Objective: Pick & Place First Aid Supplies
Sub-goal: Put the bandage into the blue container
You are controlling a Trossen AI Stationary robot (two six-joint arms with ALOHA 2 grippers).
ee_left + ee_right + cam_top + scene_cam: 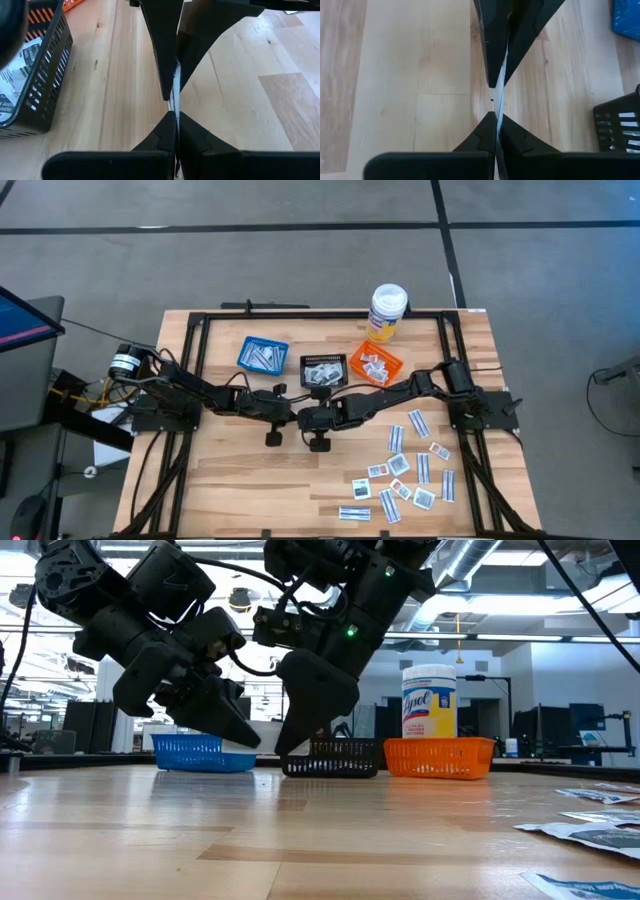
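- Just in front of the black basket (323,370), both grippers meet tip to tip above the wooden table (240,480).
- Left gripper (297,414): fingers pressed together on one edge of a thin white packet (174,87), seen edge-on in the left wrist view.
- Right gripper (303,416): fingers likewise clamped together on the opposite edge of the same packet, as the right wrist view shows.
- Held packet: suspended between the two grippers, clear of the table surface in the low view.
- Black basket: contains white packets; the blue basket (262,355) stands to one side of it and the orange basket (375,364) to the other.
- White bottle (386,312): upright behind the orange basket, well apart from the black basket.
- Loose packets (410,470): scattered flat on the table, well apart from the black basket, on the right arm's side.
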